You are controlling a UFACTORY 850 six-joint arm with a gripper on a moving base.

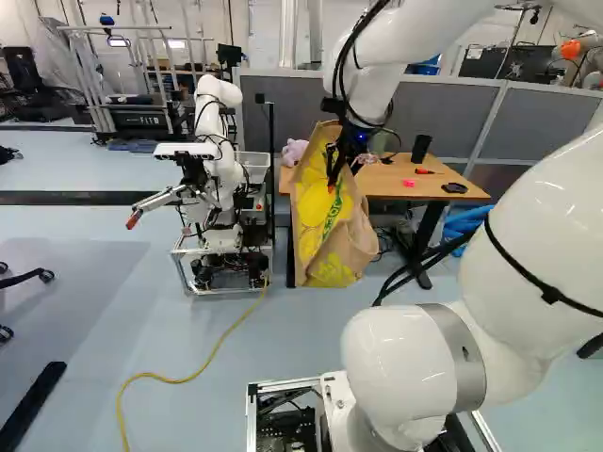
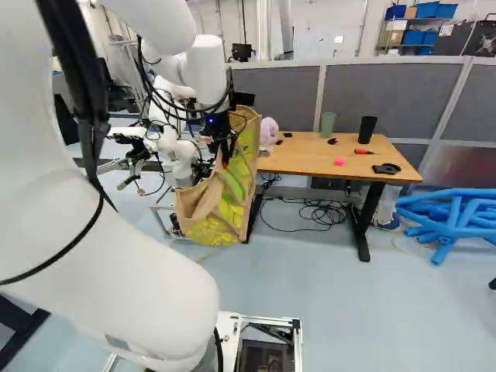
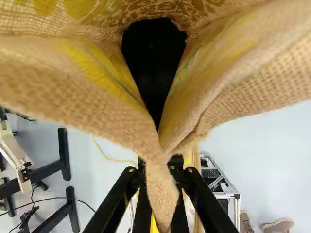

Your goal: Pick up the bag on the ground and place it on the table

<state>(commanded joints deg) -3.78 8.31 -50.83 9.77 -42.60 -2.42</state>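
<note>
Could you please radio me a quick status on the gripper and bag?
Gripper shut on bag. Bag beside table, not yet on it. Pink item on table's bag-side end, possibly in the way.

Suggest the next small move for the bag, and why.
Probably lift straight up before going sideways: the gripper is shut on the bag, which hangs beside the table with its bottom well below the tabletop, so a sideways move now would likely push it into the edge.

Heaped blue tubes point(image 2: 453, 214) near grey partitions point(image 2: 387, 97), yellow cable point(image 1: 174, 379) curving across the floor point(image 1: 85, 330)
</note>
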